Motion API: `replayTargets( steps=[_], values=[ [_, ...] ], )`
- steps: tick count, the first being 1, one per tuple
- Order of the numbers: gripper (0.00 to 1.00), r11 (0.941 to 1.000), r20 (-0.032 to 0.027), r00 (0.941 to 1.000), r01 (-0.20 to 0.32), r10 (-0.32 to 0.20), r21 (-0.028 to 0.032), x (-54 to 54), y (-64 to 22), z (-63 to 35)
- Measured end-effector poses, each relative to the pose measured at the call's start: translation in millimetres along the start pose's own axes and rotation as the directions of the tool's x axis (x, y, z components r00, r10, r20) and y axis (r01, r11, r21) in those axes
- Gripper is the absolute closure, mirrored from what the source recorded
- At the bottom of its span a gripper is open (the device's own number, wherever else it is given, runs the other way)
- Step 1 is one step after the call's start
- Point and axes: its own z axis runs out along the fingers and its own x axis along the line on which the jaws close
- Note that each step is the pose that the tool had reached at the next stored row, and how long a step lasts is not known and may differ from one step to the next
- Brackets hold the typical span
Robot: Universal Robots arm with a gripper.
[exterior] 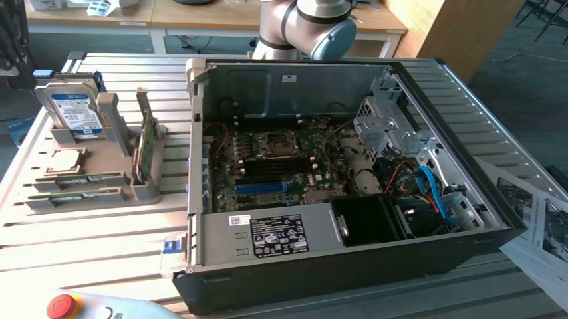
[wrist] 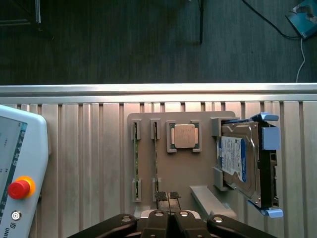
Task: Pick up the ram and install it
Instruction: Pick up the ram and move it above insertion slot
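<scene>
Ram sticks stand edgewise in the grey holder [wrist: 176,171]; the hand [wrist: 167,196] nearby is pinched together, empty.

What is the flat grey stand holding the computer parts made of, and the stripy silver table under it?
The flat grey stand looks like plastic: dull, one even colour, with chunky moulded slots; possibly printed, hard to tell. The ribbed silver table looks like bare metal, probably aluminium: its long slats gleam and throw back the light.
</scene>
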Motion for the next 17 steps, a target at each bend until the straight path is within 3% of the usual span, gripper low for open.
replayTargets(
  steps=[17],
  values=[
    [0.9, 1.0, -0.0035, 1.0, 0.0, 0.0, 0.0004, 0.2, -0.3, 10.0]
  ],
)
